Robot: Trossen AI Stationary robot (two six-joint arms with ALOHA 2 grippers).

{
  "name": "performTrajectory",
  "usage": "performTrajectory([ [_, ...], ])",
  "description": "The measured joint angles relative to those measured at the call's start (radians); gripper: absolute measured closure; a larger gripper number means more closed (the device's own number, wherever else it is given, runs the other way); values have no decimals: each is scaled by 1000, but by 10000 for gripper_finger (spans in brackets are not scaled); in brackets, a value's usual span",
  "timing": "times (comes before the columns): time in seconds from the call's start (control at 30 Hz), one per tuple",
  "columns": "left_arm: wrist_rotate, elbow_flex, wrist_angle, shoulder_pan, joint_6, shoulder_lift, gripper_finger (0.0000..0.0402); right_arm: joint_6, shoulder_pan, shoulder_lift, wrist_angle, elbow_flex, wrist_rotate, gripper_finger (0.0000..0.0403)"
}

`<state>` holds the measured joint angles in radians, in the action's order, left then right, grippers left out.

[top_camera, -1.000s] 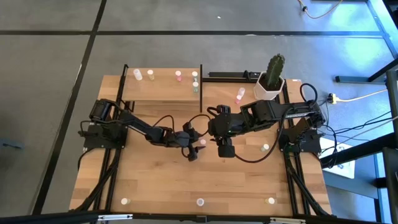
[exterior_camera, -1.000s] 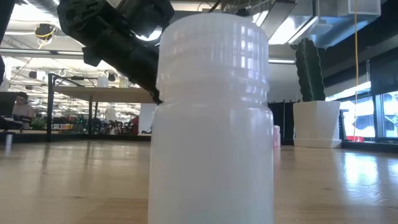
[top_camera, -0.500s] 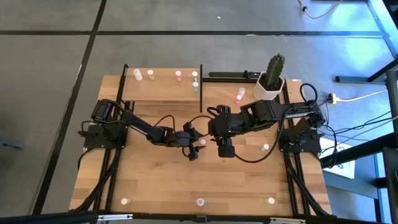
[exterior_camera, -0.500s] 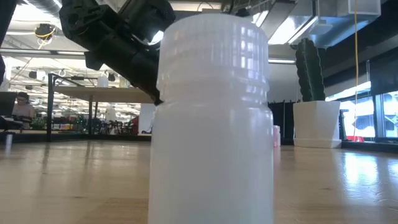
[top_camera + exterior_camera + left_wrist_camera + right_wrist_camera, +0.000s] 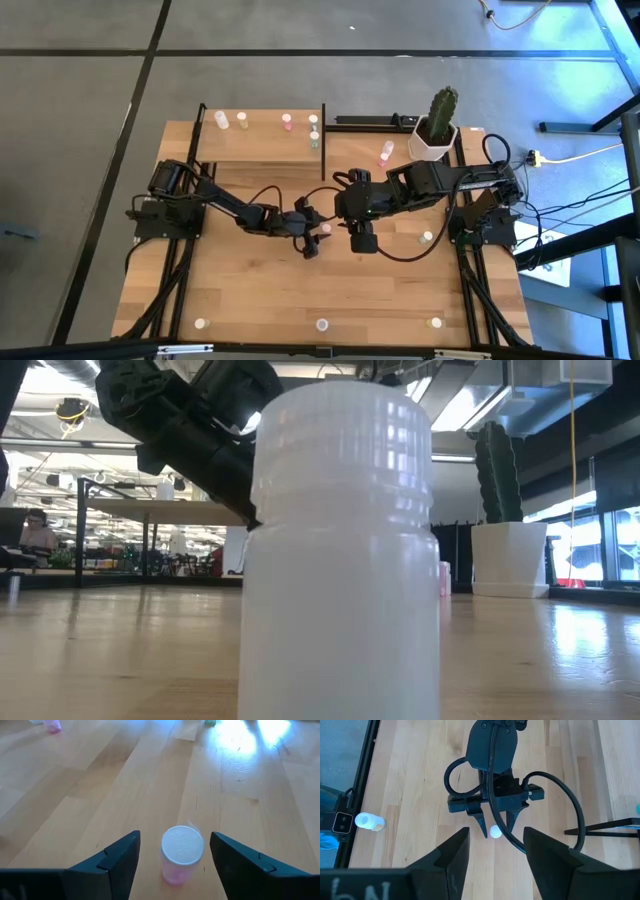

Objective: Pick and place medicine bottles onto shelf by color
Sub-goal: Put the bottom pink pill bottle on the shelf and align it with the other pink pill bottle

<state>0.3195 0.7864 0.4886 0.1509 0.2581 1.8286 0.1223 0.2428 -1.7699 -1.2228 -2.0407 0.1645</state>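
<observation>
One pink bottle (image 5: 182, 854) stands upright between my left gripper (image 5: 172, 857) fingers, jaws apart, untouched; my right gripper (image 5: 492, 851) hovers at three o'clock, jaws apart.

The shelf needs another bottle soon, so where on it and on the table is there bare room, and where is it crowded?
The shelf is bare across its front, below the bottle row at its back edge. The table is bare between the arms and the three front-edge bottles. It is crowded mid-table, where the left gripper straddles a pink bottle beside the right gripper.
</observation>
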Motion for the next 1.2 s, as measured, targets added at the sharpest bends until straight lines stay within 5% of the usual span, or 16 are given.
performTrajectory([
  [0.5,4,0,-1,0,-7,0,171,0,0,0,0,0,0,215],
  [1.2,10,0,-1,9,-7,0,236,0,0,0,0,0,0,214],
])
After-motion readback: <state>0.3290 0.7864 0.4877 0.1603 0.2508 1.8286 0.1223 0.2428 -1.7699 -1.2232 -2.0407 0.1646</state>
